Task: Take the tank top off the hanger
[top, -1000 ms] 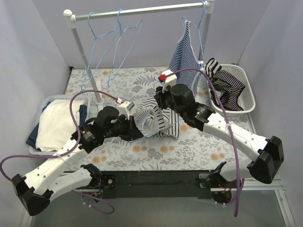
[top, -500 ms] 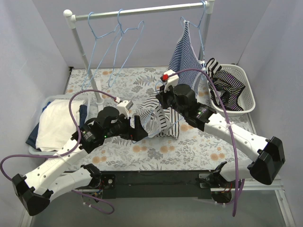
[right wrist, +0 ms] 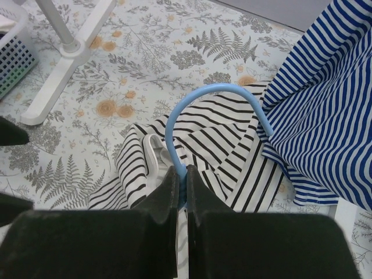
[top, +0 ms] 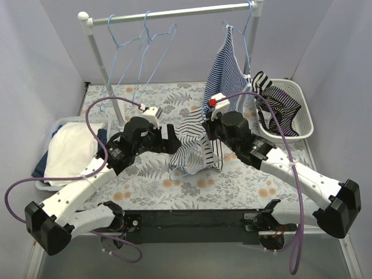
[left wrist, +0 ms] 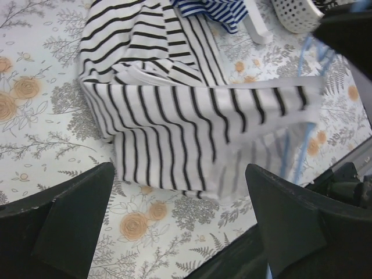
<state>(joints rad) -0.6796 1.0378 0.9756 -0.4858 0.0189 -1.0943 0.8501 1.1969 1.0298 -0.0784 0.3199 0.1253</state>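
Note:
The tank top (top: pixel 195 148), white with black stripes, lies bunched on the flowered table between the two arms and is still threaded on the light blue hanger (right wrist: pixel 218 87). My right gripper (right wrist: pixel 182 173) is shut on the hanger's neck just below the hook, and in the top view it (top: pixel 206 132) stands over the garment's right side. My left gripper (left wrist: pixel 180 232) stands wide open just short of the tank top (left wrist: pixel 174 116), nothing between its fingers. A blue hanger wire (left wrist: pixel 297 163) shows at the fabric's right edge.
A rack at the back carries empty blue hangers (top: pixel 142 52) and a hanging blue-striped garment (top: pixel 226 70). A white basket (top: pixel 305 125) of clothes stands at the right, folded clothes (top: pixel 70 151) at the left. The rack's foot (right wrist: pixel 64 64) lies near.
My left gripper has opened, let go of the tank top and drawn back up-left. My right gripper has shut on the hanger's neck and shifted slightly right.

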